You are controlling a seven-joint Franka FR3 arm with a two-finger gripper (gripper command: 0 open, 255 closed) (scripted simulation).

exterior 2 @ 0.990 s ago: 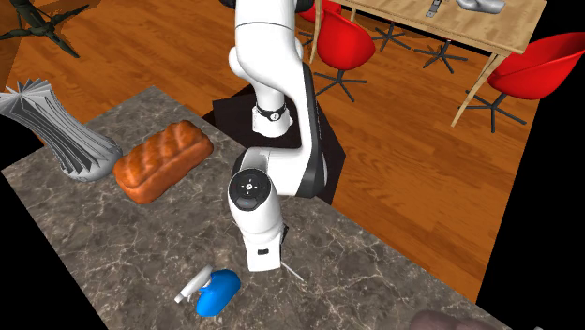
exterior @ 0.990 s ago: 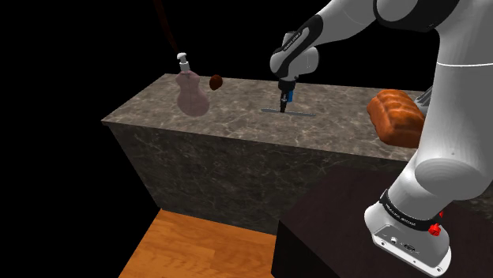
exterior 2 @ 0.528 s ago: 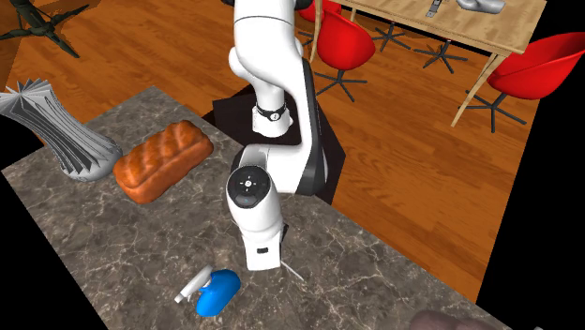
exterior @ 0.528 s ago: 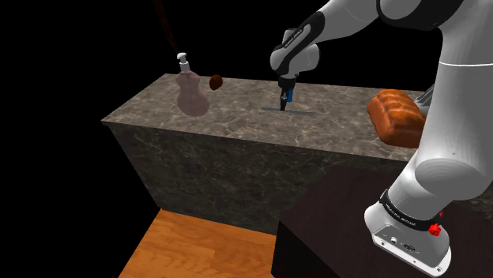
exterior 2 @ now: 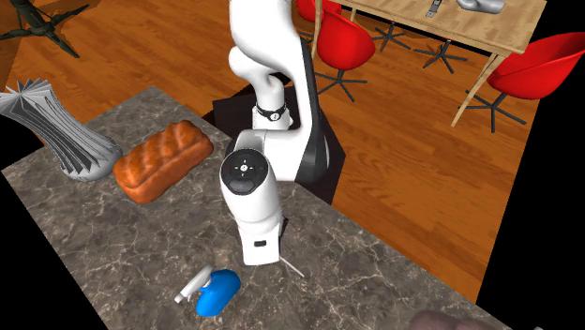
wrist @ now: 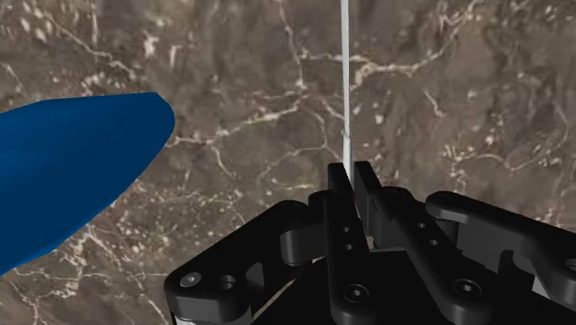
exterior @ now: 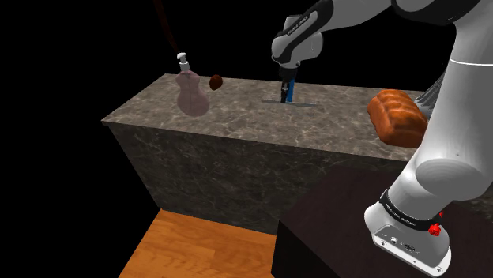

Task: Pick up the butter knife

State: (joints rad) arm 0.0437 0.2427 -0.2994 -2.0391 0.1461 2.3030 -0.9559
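Observation:
The butter knife [wrist: 345, 83] is a thin pale strip, seen edge-on, running out from between my black fingers. My gripper [wrist: 349, 172] is shut on it near the middle. In the shoulder view the knife [exterior: 300, 103] shows as a short grey level line under my gripper [exterior: 286, 98], just above the dark marble counter [exterior: 237, 118]. In the second exterior view the hand hides the fingers, and one end of the knife sticks out past it.
A blue spray bottle [exterior 2: 217, 291] lies close beside the gripper, also blue bottle [wrist: 65, 185]. A brown bread loaf [exterior: 395, 116] sits toward the stand, a pinkish bottle [exterior: 190, 91] and a small dark object [exterior: 215, 81] at the far corner. A grey fanned object [exterior 2: 52, 122] stands past the loaf.
The gripper has risen over the last second, and the knife has gone up with it off the counter. The spray bottle and loaf have not moved.

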